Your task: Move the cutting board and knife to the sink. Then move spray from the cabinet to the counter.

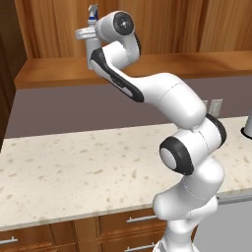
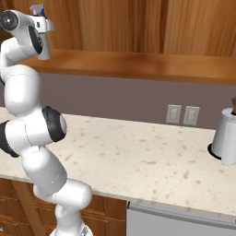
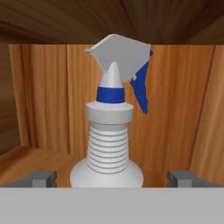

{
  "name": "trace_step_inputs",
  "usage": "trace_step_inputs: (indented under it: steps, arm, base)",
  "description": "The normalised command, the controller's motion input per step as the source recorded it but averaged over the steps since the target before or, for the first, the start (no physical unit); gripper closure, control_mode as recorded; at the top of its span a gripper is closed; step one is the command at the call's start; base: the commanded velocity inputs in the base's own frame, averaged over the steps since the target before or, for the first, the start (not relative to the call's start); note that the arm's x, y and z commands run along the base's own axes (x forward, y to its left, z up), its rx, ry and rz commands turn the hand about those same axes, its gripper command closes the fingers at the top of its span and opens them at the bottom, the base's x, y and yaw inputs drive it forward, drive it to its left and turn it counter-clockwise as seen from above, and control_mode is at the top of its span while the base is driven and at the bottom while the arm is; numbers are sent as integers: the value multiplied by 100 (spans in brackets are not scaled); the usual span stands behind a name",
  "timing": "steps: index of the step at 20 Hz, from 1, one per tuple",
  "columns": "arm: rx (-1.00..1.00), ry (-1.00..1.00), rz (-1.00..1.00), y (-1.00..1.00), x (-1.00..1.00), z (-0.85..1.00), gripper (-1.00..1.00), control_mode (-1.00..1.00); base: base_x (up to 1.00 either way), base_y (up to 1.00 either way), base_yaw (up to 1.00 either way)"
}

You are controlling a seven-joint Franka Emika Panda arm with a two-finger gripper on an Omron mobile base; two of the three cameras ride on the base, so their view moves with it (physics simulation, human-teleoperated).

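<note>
Spray [image 3: 109, 131] stands upright inside the wooden cabinet [image 3: 43, 100], straight ahead of my claw [image 3: 111, 178]. It is a pale grey bottle with a ribbed neck, a blue collar, a grey trigger head and a blue lever. Its long axis runs vertical; the nozzle points right in my hand view. My claw is spread wide, one fingertip [image 3: 41, 178] on either side of the bottle's base, holding nothing.

Grey spray [image 3: 109, 144] with blue collar; speckled beige counter [image 1: 74, 172].

You're in a kitchen: speckled beige stone counter [image 2: 152, 161] over brown wooden drawers [image 1: 59, 234], reddish wood cabinets [image 2: 138, 23], wall outlets [image 2: 182, 114].
</note>
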Motion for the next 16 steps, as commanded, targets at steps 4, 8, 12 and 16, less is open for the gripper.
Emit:
trace_step_inputs:
  steps: [4,8,12,16]
  arm:
    - [0,0,0,11,8,-6,-100,-100]
    - [0,1,0,9,8,-10,-100,-100]
    - [0,1,0,5,10,-11,-100,-100]
    - [0,2,0,0,14,-10,-100,-100]
  base:
    - [0,0,0]
    - [0,0,0]
    - [0,0,0]
    - [0,0,0]
